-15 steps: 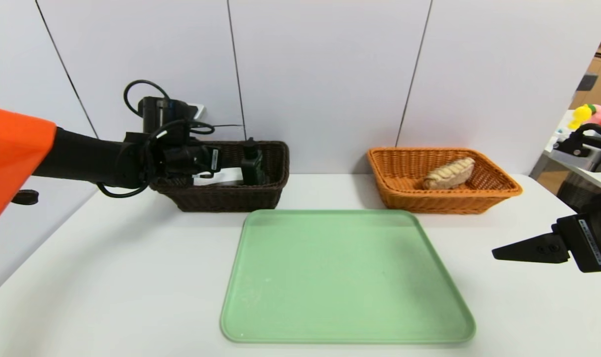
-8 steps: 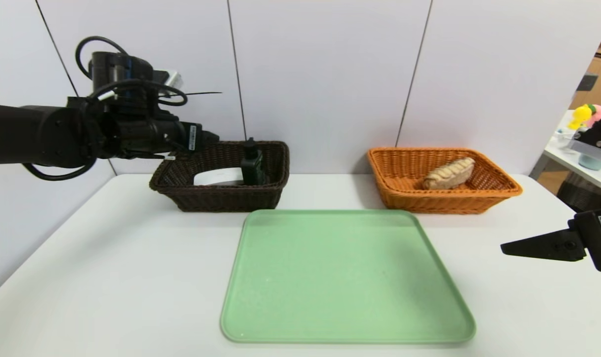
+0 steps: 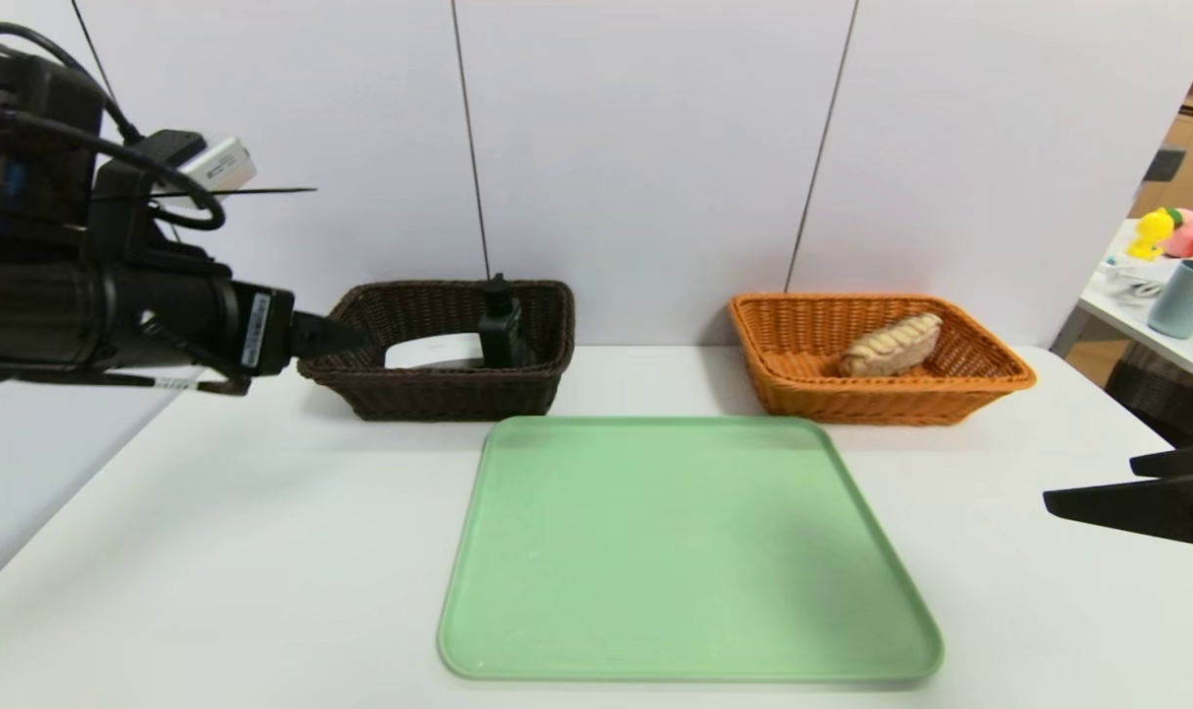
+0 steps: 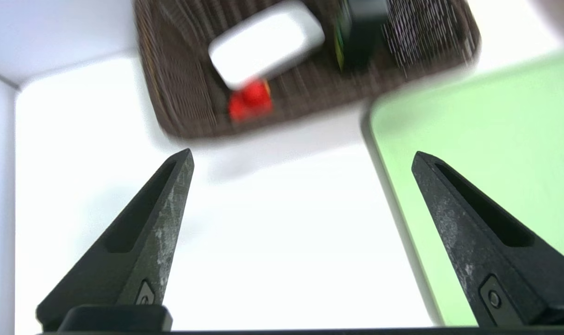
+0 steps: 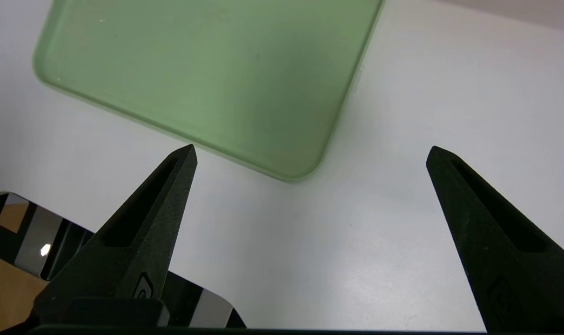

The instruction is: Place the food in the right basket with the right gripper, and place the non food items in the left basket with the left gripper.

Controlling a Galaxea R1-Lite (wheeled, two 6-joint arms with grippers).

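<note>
The left gripper is at 10 o'clock of the green tray, its 2 jaws spread, holding nothing. The right gripper is at 3 o'clock, also spread. The dark basket at 11 o'clock contains 1 black bottle, 1 white item and 1 red item; the orange basket at 1 o'clock contains 1 bread-like food.

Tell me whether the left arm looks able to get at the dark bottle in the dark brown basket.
Probably yes: the left gripper is open and empty beside the basket, and the bottle stands up above the rim with nothing over it.
</note>
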